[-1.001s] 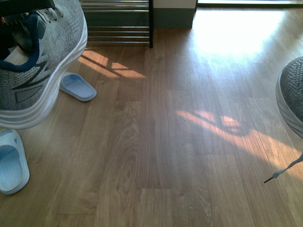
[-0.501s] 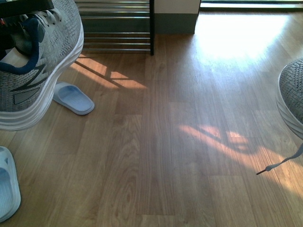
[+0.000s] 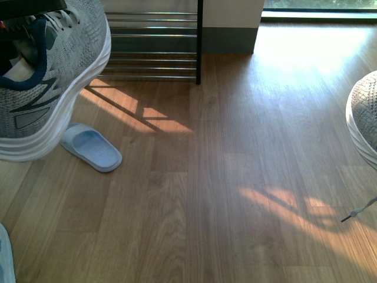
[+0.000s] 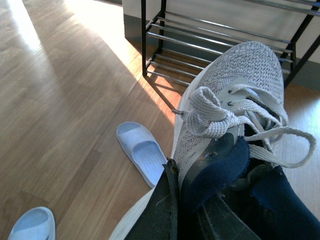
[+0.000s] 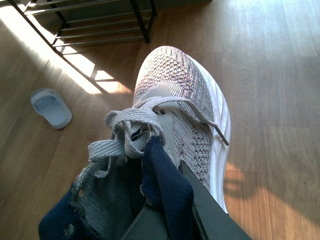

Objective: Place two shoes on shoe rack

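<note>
Two sunlit patches cross the wood-plank floor, which runs back to a pale wall with a dark skirting. At the far left, a sliver of a pale blue slide shows at the corner of the front view.

Above it the left gripper is clamped on the collar of a grey knit sneaker. One black finger sits outside the shoe and the other inside, against the navy lining. The sneaker hangs clear of the floor, toe tilted up toward the shoe rack.

A second slide lies flat on the planks, just under that toe and near the rack. The rack stands against the wall, its chrome bars ending in a black end frame.

At the far right, the right gripper pinches the navy-lined collar of the other grey sneaker. That shoe is held off the floor, well apart from the rack, with a lace end dangling below.
</note>
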{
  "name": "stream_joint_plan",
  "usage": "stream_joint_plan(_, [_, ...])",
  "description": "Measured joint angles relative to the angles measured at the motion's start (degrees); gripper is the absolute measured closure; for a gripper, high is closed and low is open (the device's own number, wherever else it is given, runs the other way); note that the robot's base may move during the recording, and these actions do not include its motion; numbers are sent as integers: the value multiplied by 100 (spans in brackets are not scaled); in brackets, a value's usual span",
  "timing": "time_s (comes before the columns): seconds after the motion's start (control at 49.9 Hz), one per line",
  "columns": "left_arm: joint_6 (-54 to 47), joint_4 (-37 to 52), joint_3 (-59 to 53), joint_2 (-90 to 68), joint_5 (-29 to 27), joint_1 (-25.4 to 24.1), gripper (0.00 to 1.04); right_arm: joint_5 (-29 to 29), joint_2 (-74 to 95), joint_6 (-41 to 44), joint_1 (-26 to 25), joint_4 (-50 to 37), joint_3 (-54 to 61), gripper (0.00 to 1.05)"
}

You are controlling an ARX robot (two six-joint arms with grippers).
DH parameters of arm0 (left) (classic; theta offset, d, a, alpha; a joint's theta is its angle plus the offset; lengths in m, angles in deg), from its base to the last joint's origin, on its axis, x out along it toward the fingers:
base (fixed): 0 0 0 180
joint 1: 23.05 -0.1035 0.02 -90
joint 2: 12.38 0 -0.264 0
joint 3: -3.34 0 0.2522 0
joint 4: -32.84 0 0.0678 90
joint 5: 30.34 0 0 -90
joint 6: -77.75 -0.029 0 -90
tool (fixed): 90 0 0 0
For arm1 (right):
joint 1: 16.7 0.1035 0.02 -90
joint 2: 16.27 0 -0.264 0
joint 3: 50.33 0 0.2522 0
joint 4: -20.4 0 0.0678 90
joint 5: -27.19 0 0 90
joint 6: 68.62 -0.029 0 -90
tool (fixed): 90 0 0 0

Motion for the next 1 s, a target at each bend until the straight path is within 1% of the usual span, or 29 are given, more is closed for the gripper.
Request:
stream_joint_plan(0.22, [-2,-2,0,0,-83,-7,103,37,0,0,4,0,0,103])
stream_joint_plan(1.001, [-2,-2,-2,-2,-42,-2,103,2,2,0,4,0,0,103])
